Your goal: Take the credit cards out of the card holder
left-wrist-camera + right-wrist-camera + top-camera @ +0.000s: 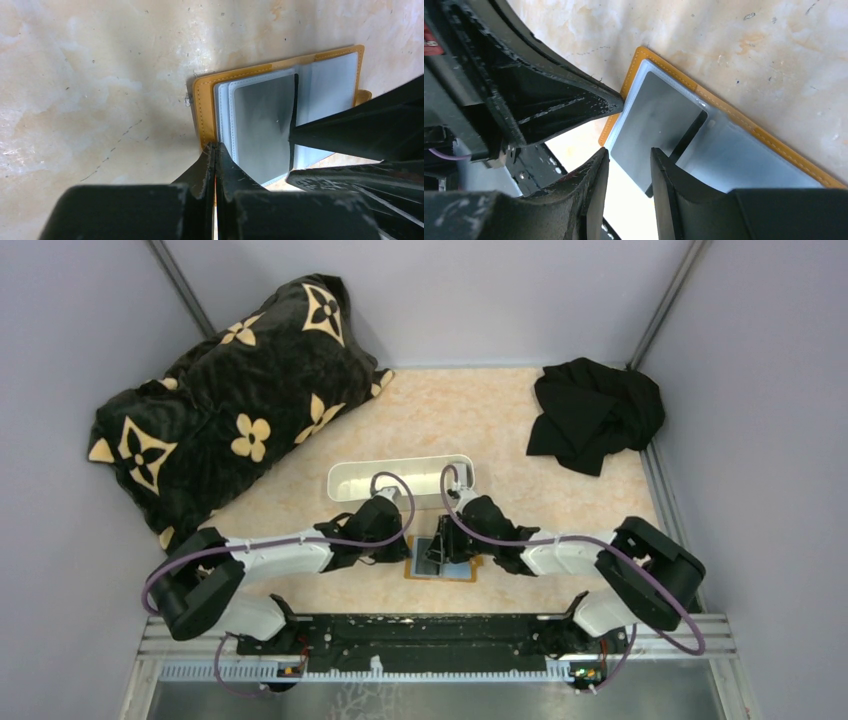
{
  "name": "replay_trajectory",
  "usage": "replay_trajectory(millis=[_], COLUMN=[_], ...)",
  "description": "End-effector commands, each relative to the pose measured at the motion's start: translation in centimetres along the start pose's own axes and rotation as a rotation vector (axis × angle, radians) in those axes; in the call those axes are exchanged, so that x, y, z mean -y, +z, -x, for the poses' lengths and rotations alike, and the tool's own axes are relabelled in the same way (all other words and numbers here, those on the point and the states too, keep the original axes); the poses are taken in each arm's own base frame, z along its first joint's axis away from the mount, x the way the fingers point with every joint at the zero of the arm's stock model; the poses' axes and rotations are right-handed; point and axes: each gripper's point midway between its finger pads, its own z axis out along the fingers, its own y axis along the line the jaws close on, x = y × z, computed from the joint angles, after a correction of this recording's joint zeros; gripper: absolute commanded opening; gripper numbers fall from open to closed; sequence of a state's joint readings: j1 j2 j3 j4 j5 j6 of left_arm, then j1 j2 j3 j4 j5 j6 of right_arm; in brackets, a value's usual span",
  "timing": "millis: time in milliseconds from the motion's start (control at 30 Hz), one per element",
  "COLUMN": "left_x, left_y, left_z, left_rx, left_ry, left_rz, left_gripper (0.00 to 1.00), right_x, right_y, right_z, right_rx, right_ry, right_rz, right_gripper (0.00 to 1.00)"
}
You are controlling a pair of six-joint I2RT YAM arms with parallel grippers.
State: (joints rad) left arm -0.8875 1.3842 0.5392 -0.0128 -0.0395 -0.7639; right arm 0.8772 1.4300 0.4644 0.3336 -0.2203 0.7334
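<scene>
The orange-tan card holder (470, 575) lies open on the table between my two grippers. In the left wrist view its orange rim (205, 100) frames clear sleeves holding a grey credit card (262, 125). My left gripper (215, 150) is shut on the holder's orange left edge. My right gripper (630, 157) is open, its fingers (664, 170) straddling the near edge of the grey card (649, 115) in its sleeve. A thin black strip (689, 132) runs down the holder's middle. The right fingers (350, 130) also show in the left wrist view.
A long white tray (400, 480) stands just behind the grippers. A black cushion with cream flowers (230, 410) fills the back left. A black cloth (595, 415) lies at the back right. Grey walls enclose the table.
</scene>
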Motion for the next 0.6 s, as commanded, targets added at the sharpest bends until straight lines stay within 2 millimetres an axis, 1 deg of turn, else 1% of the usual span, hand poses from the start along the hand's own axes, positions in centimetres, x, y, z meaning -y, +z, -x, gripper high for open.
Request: replay_trajectory(millis=[0,100,167,200,233,267,367,500,567], left_x=[-2.1,-0.6,0.6,1.1,1.7,2.2,3.2,3.3,3.0], left_y=[-0.6,-1.9,-2.6,-2.8,-2.9,-2.9,-2.6,-1.8,-1.4], left_z=[-1.7,-0.3,0.8,1.1,1.2,1.3,1.1,0.3,-0.1], left_rx=[-0.076,-0.049,-0.031,-0.031,-0.032,-0.035,-0.055,-0.085,-0.096], left_ry=[0.053,0.071,0.086,0.095,0.108,0.119,0.137,0.144,0.148], left_rz=[0.077,0.039,0.008,-0.008,-0.032,-0.054,-0.103,-0.125,-0.123], left_gripper=[0.0,0.0,0.0,0.0,0.03,0.06,0.12,0.13,0.13], right_x=[-2.1,-2.9,-3.0,-2.9,-2.8,-2.6,-1.9,-1.5,-1.2], right_y=[-1.8,-2.8,-3.4,-3.6,-3.8,-3.8,-3.8,-3.6,-3.4], right_z=[2.2,2.8,3.1,3.1,3.1,3.1,2.6,2.0,1.9], right_rx=[0.076,0.089,0.102,0.106,0.11,0.112,0.108,0.106,0.107], right_ry=[-0.043,-0.06,-0.061,-0.061,-0.06,-0.059,-0.042,-0.017,-0.008], right_rz=[0.028,0.037,0.034,0.028,0.022,0.016,0.001,0.0,-0.009], right_gripper=[0.38,0.37,0.36,0.34,0.32,0.3,0.27,0.25,0.25])
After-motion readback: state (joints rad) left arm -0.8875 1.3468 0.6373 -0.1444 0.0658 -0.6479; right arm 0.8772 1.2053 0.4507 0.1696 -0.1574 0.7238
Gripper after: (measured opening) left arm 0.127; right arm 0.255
